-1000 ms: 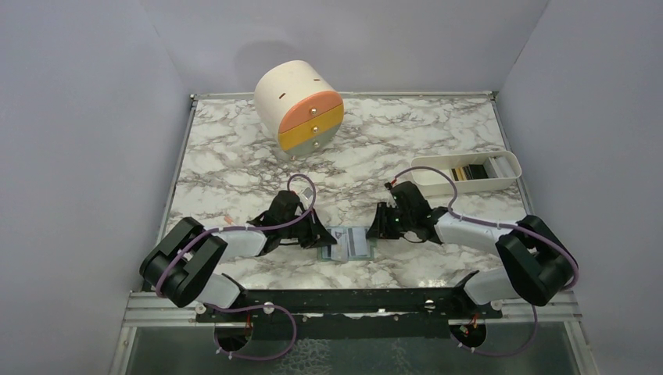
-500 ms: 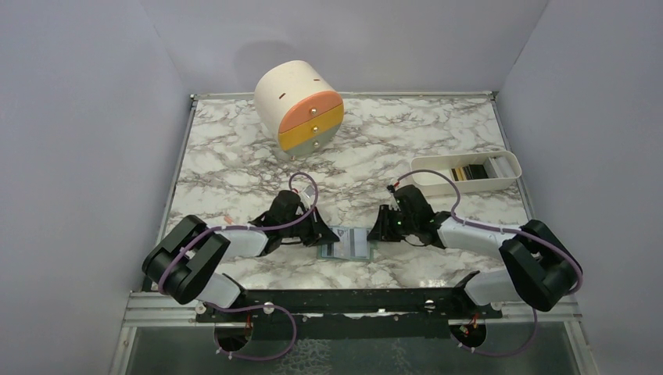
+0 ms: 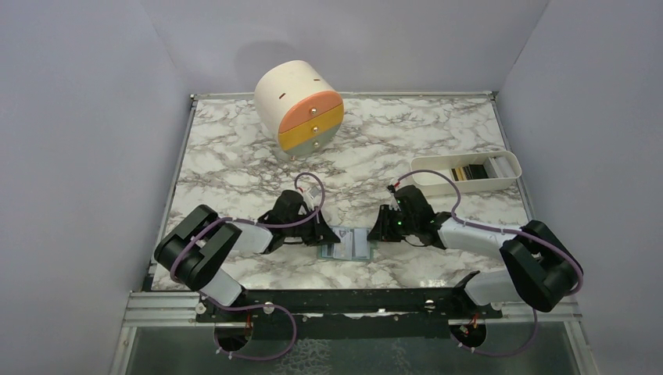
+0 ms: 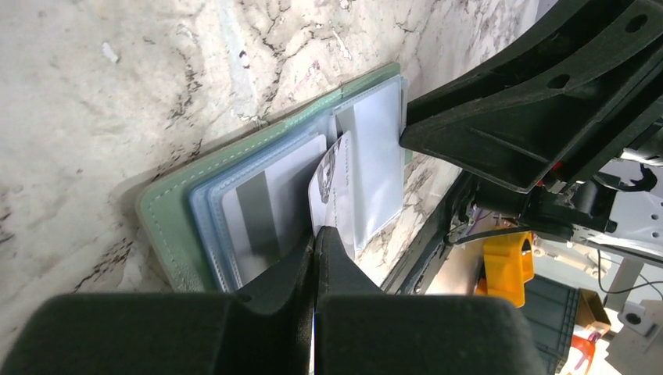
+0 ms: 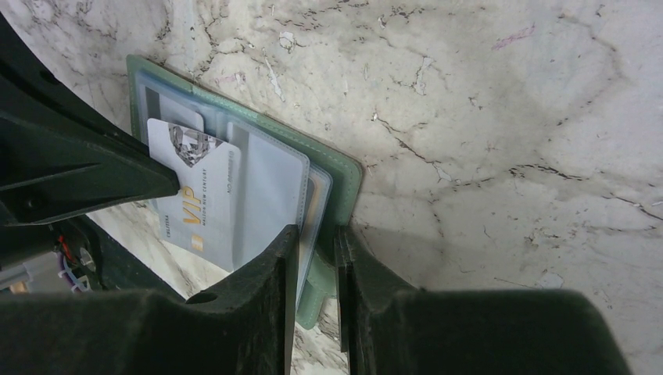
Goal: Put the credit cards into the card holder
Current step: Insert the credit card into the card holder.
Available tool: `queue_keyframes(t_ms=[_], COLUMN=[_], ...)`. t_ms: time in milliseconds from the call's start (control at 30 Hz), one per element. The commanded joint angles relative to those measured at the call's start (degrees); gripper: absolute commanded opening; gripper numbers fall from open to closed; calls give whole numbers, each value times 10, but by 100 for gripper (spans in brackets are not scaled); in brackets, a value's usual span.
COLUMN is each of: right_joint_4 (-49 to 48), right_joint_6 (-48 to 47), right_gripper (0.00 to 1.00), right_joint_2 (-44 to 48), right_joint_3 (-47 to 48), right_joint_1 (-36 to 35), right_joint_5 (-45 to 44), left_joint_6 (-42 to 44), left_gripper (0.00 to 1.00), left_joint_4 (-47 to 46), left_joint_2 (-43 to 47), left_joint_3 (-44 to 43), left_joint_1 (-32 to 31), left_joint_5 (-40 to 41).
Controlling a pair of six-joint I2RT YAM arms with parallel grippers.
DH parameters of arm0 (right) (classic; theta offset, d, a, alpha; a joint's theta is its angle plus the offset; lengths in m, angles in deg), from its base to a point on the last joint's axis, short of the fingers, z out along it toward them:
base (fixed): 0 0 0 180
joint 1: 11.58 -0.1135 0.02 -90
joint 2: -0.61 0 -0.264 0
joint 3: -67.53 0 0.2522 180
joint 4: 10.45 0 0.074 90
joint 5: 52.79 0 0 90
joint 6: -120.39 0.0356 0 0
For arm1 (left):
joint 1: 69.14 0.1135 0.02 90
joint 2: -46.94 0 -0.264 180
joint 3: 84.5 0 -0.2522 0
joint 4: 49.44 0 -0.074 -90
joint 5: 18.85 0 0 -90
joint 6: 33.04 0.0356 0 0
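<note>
Near-centre on the surface (image 3: 234, 168), the right gripper (image 5: 316, 234) has its jaws clamped on the open holder's (image 3: 349, 244) right edge while the left gripper (image 4: 315, 238), jaws clenched on a card (image 5: 195, 207), slots it in; a deeper push seems next.

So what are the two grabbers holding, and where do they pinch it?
The left gripper pinches a pale card by its near end. The right gripper pinches the green card holder by its edge.
</note>
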Motion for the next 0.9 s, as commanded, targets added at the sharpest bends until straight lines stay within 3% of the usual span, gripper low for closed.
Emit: queue_keyframes(t_ms=[0, 867], right_joint_4=[37, 25], right_joint_6=[-19, 29], right_gripper=[22, 21], right_joint_2=[-3, 28], right_joint_3=[-14, -35], right_joint_1=[-3, -3], right_joint_5=[-19, -25], left_joint_6=[40, -28], left_gripper=[0, 0], left_joint_4=[5, -25], left_joint_2=[-34, -22], left_joint_3=[-10, 15], left_joint_1=[-3, -17], left_joint_5=[-10, 87])
